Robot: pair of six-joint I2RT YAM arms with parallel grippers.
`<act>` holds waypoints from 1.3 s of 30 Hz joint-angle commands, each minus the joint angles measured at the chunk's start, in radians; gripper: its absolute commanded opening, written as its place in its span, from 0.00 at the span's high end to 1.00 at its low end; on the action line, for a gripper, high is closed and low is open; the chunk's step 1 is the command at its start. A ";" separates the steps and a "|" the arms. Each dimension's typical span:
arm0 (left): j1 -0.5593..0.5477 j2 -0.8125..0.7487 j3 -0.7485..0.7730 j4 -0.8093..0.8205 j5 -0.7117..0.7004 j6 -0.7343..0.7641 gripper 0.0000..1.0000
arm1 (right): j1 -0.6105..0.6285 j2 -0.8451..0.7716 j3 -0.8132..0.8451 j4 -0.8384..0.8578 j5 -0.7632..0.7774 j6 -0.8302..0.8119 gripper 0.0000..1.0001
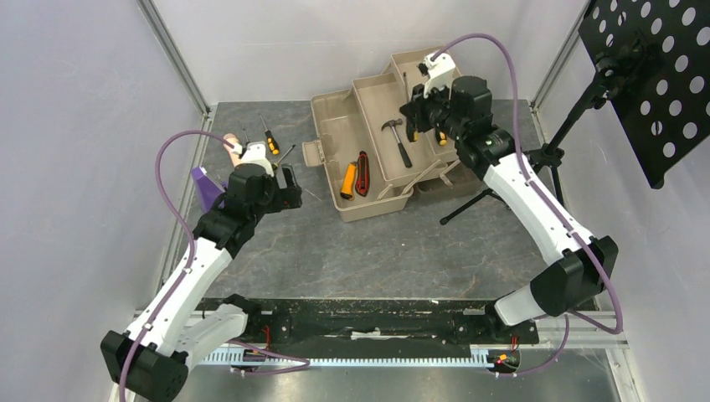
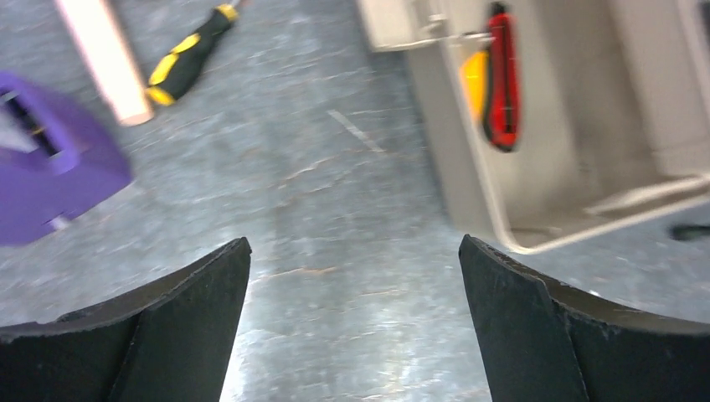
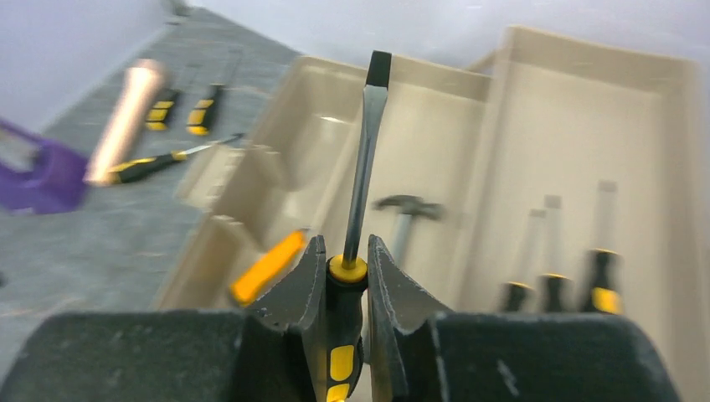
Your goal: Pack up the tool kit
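**Right wrist view: screwdriver clamped above the open toolbox**

The right tool [image 3: 345, 251] is closed on a black-and-yellow screwdriver [image 3: 366, 159], gripping it at the yellow collar where the handle meets the shaft. The flat tip points away from the camera, out over the toolbox [image 3: 586, 109]. From the top external camera, this tool [image 1: 416, 107] hangs over the toolbox's [image 1: 335, 134] raised trays, towards its far right corner.

The toolbox stands open on the grey surface [image 1: 377, 251] with its trays folded out. A small hammer [image 1: 395, 134] lies in the middle tray. In the lowest, nearest compartment, a red-and-black utility knife [image 1: 362, 173] lies just beside an orange piece [image 1: 348, 180]. Three more stored screwdrivers [image 3: 548, 285] lie side by side in the far tray.

The left tool [image 2: 354, 251] is spread wide with nothing between its fingers [image 2: 192, 301]. It hovers over bare surface to the left of the toolbox, near the front corner. Further left of the toolbox lie loose screwdrivers [image 1: 270, 136], a beige rod [image 2: 105, 59] and a purple block [image 2: 50, 159].
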 commanded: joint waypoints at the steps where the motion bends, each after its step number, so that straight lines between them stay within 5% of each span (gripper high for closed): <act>1: 0.093 0.029 -0.019 -0.085 -0.112 0.069 0.00 | -0.031 0.049 0.139 -0.195 0.337 -0.248 1.00; 8: 0.129 0.058 -0.055 -0.077 -0.118 0.069 0.00 | -0.093 0.167 0.239 -0.251 0.599 -0.375 1.00; 17: 0.135 0.080 -0.053 -0.082 -0.142 0.081 0.00 | -0.157 0.313 0.297 -0.250 0.666 -0.400 1.00; 24: 0.135 0.132 0.008 -0.125 -0.146 0.092 0.00 | -0.161 0.300 0.303 -0.246 0.664 -0.384 0.44; 27: 0.136 0.190 0.075 -0.154 -0.142 0.102 0.00 | -0.162 0.249 0.284 -0.236 0.629 -0.346 0.30; 33: 0.141 0.342 0.204 -0.175 -0.135 0.123 0.01 | -0.161 0.068 0.130 -0.160 0.473 -0.253 0.25; 39: 0.195 0.560 0.347 -0.180 -0.092 0.169 0.03 | -0.162 -0.183 -0.201 0.081 0.214 -0.127 0.22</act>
